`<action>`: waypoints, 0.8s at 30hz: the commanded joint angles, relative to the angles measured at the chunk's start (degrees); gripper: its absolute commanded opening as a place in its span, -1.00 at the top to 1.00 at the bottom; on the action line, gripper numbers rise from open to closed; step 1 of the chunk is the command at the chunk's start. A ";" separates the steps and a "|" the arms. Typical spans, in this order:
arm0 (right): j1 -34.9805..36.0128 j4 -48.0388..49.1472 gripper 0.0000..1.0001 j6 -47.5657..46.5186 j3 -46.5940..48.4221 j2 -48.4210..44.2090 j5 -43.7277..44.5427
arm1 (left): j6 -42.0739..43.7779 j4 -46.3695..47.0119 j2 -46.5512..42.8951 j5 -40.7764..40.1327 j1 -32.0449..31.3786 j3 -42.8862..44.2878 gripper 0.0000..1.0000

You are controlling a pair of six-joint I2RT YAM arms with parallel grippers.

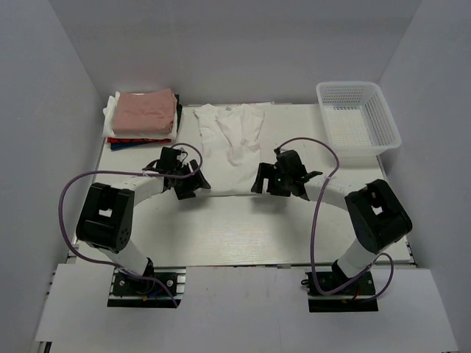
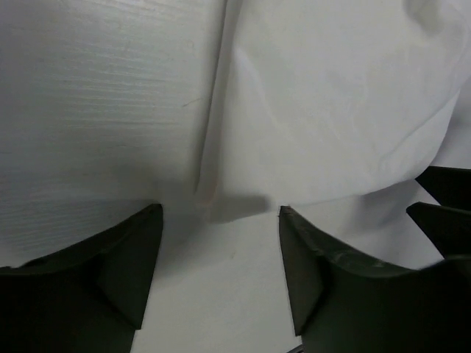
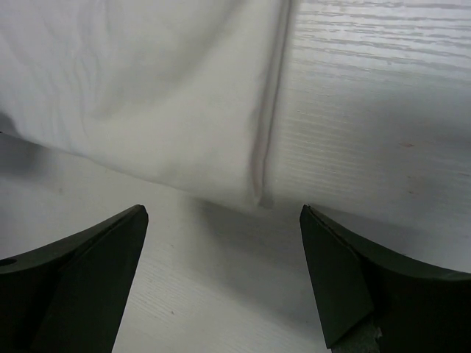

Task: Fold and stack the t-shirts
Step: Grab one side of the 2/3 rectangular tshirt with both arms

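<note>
We see a white wood-grain table (image 1: 243, 235) filling the floor of the white-walled cell. Spread across its middle lies a white cloth t-shirt (image 1: 229, 143), lengthwise from far to near (rumpled toward the far end, smoother near us). At the far right corner sits a white plastic mesh basket (image 1: 390, 125). At the far left corner rests a stack of folded t-shirts (image 1: 143, 114), a dusty-pink one on top with dark, red and white edges showing beneath it.

The 2 arms reach in from the near edge. The left gripper (image 2: 219, 209) hovers at the white shirt's near left corner, its fingers spread apart with nothing between them. The right gripper (image 3: 223, 209) hovers at the near right corner, likewise spread wide and holding nothing.
</note>
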 commanded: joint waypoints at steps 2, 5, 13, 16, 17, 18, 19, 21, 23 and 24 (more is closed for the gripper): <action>-0.02 5.03 -0.74 1.37 0.87 2.46 -4.12 | 0.49 2.68 1.11 1.61 -0.38 -1.23 -0.22; -0.11 5.64 -0.49 1.80 0.97 3.25 -6.15 | 0.49 3.21 1.12 2.23 -0.38 -2.63 0.09; -0.11 7.75 0.56 2.95 -0.70 2.28 -5.27 | 0.49 5.67 -0.20 2.76 -0.38 -4.39 1.00; -0.11 9.24 0.91 3.12 -1.05 1.93 -4.57 | 0.49 7.25 0.41 2.76 -0.38 -3.69 1.00; -0.11 9.33 1.00 2.95 -0.97 1.76 -4.22 | 0.49 7.25 0.41 2.76 -0.38 -3.69 1.00; 0.06 9.25 1.00 2.77 -0.71 1.41 -3.69 | 0.49 7.25 -1.06 2.76 -0.38 -3.69 1.00; 0.07 8.81 1.00 2.60 -0.79 1.23 -3.69 | 1.01 7.25 -2.21 2.76 -0.38 -4.38 1.00; 0.15 8.19 1.00 1.54 -1.75 -0.61 -3.42 | 1.02 6.56 -6.76 3.38 -0.38 -6.58 1.00; 0.33 7.49 1.00 0.32 -2.63 -3.85 -4.29 | 1.02 5.50 -10.46 4.16 -0.90 -8.60 1.00; 0.33 6.97 1.00 0.14 -4.72 -5.00 -4.39 | 1.02 5.50 -12.48 4.78 -0.90 -9.39 1.00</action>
